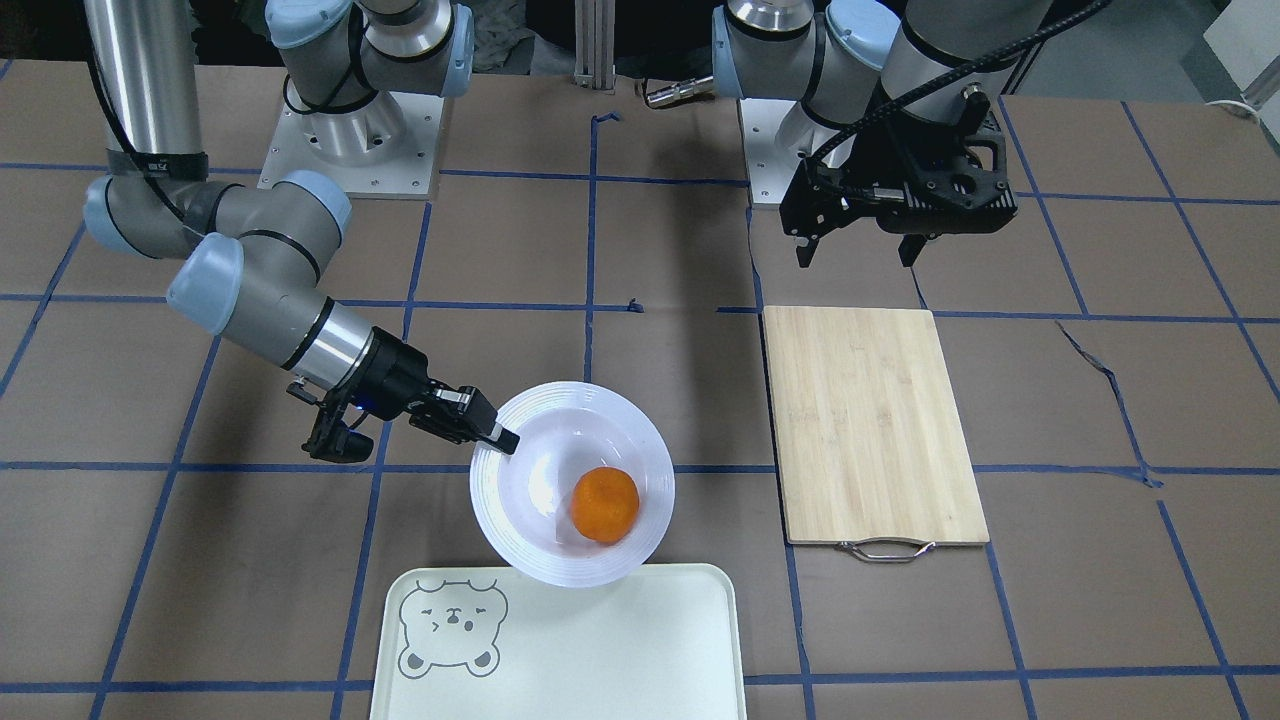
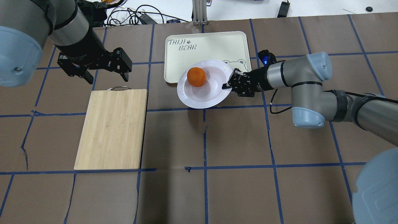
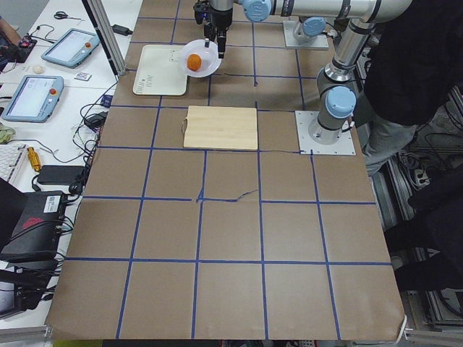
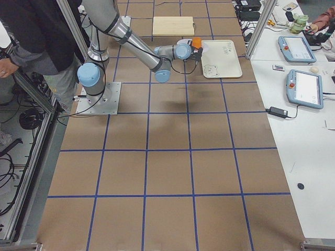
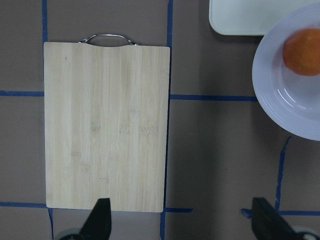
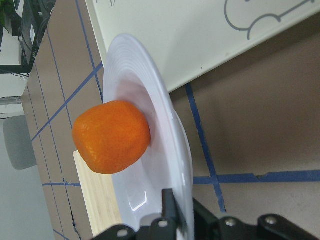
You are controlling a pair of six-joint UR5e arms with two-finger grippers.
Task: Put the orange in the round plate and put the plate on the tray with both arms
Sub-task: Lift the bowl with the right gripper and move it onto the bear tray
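Bright-orange and dimpled, the small round orange [image 1: 605,505] lies in the sunken centre of the glossy white round plate [image 1: 640,440], off to one side of the well, where the shallow slope holds it from rolling out. The right arm's black two-finger claw [image 1: 500,437] is closed on the plate's ridged rim, one finger over it and one under, at a side edge, not the one facing the pale cream rectangular plastic tray [image 1: 600,650]; a grip there leaves the tray side free to lead. The plate appears raised off the brown bench [image 1: 640,250] and slightly tilted, and its tray-side edge already overlaps the tray's rim, though whether the two touch cannot be told. Most of the plate is over the bench, so the placing step looks unfinished. The left arm's claw [image 1: 858,252] hangs with its jaws spread and empty, high above the middle of a long side of the bamboo cutting board [image 1: 870,425], well apart from the plate, probably to stay clear of the carry
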